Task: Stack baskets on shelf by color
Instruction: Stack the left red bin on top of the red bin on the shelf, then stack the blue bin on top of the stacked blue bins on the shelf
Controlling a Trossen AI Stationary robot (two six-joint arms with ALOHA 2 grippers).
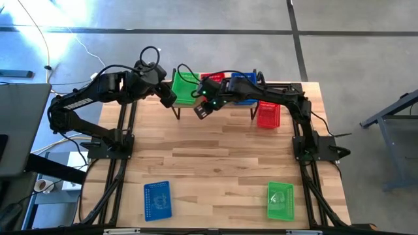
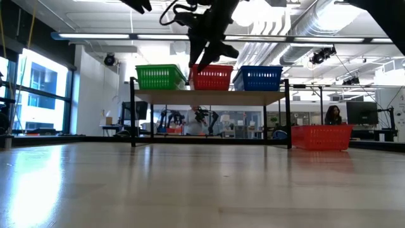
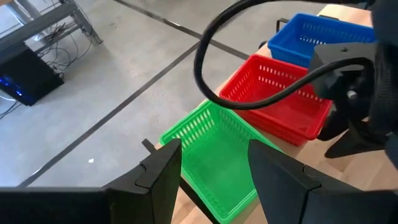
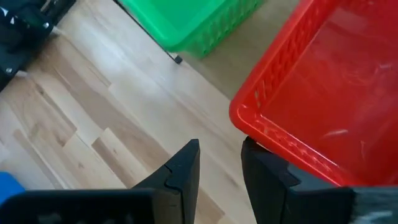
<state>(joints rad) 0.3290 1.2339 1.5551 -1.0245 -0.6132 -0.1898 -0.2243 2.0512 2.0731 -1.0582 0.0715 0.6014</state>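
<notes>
Shelf (image 2: 209, 96) carries green basket (image 1: 185, 85), red basket (image 2: 211, 77), blue basket (image 2: 260, 77), one per colour as stack bases. Right pincer (image 4: 219, 163) hangs narrow and empty beside red's rim; left pincer (image 3: 214, 169) hangs partly open over green. A spare red basket (image 1: 268, 115) waits on counter (image 1: 215, 163).

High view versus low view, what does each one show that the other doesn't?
Only the high view shows a blue basket and a green basket lying on the table's near edge. Only the low view shows the room behind the shelf, including a seated person. Both show green, red and blue baskets on the shelf, another red basket beside it, and the right hand at the shelf's red basket.
</notes>
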